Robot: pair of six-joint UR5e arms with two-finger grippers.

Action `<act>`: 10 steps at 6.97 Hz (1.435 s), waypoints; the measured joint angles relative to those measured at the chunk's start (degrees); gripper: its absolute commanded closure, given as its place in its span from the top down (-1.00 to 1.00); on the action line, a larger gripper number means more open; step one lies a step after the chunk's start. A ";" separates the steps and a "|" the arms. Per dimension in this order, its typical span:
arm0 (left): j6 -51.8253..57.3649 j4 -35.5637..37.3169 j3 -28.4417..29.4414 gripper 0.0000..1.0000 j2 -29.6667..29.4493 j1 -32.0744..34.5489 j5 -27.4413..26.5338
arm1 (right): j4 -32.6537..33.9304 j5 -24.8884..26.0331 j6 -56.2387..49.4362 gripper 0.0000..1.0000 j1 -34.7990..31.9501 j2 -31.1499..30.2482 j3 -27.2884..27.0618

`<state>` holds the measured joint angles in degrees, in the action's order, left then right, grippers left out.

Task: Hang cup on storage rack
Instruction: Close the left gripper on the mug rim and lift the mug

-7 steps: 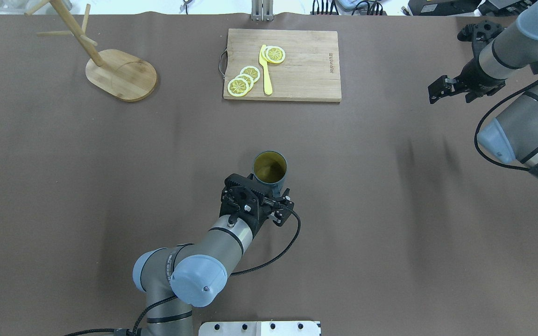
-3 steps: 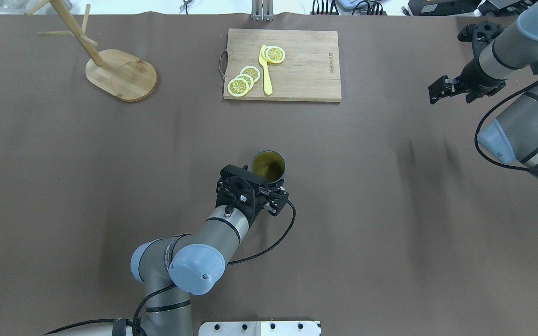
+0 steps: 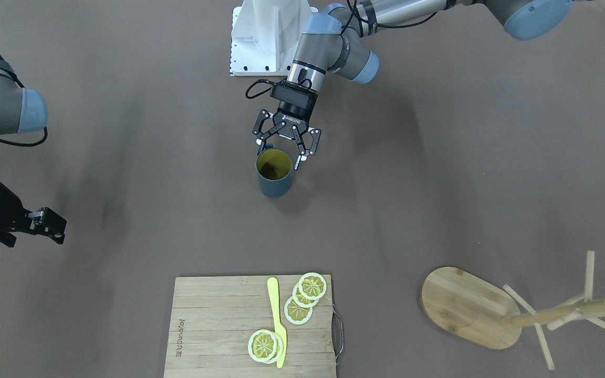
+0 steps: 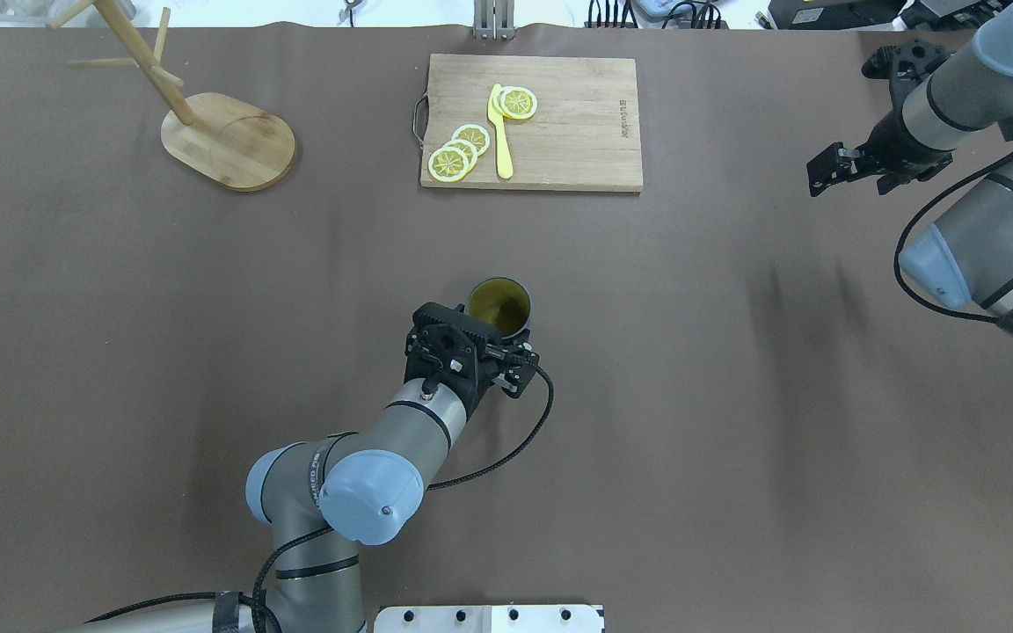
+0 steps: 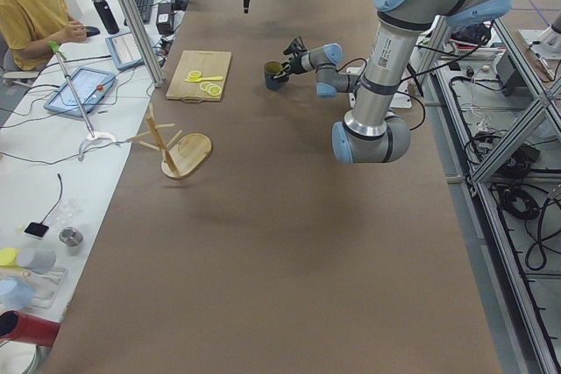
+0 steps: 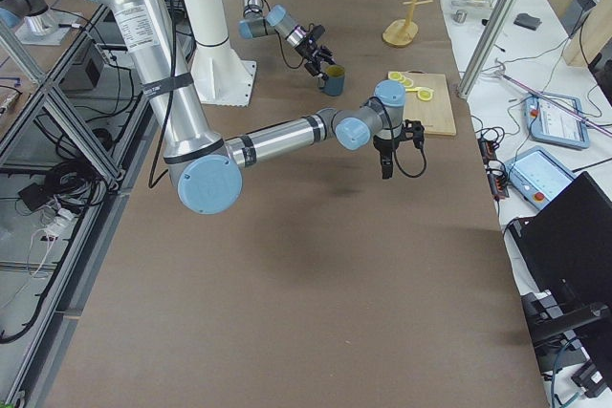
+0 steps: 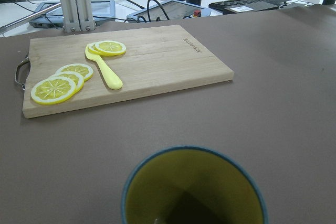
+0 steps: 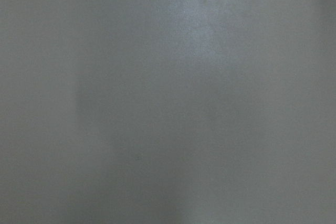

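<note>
Cup (image 4: 499, 308): one; storage rack (image 4: 227, 139): one; lemon slices (image 4: 458, 151): five; knife (image 4: 499, 130): one.

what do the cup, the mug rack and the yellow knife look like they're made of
The cup: probably glazed ceramic, with a slate-blue outside, an olive inside and a smooth rim, though enamel is possible. The mug rack: light bamboo or wood, with visible grain and a matte finish. The yellow knife: likely plastic, one uniform matte colour with soft edges.
</note>
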<state>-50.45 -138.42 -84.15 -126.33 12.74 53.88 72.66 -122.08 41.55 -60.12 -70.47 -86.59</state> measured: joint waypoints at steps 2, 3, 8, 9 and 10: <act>0.00 -0.01 0.03 -0.36 -0.19 0.07 0.15 | -0.04 0.00 -0.05 1.00 0.00 -0.24 -0.05; 0.00 -0.01 0.03 -0.50 -0.22 0.09 0.19 | -0.02 0.00 -0.06 1.00 0.00 -0.26 -0.07; -0.06 -1.12 -1.37 -1.00 -0.21 1.09 1.77 | -0.04 0.00 -0.09 1.00 0.00 -0.37 -0.02; -0.09 -2.99 -2.40 -1.00 -0.08 2.99 4.93 | -0.04 0.02 -0.13 1.00 0.00 -0.36 0.00; -0.42 -5.18 -3.01 -1.00 0.11 5.82 9.20 | -0.03 0.06 -0.11 1.00 0.00 -0.34 0.01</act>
<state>-50.87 -143.61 -87.16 -126.22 18.56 63.08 72.64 -122.02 41.45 -60.12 -70.81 -86.58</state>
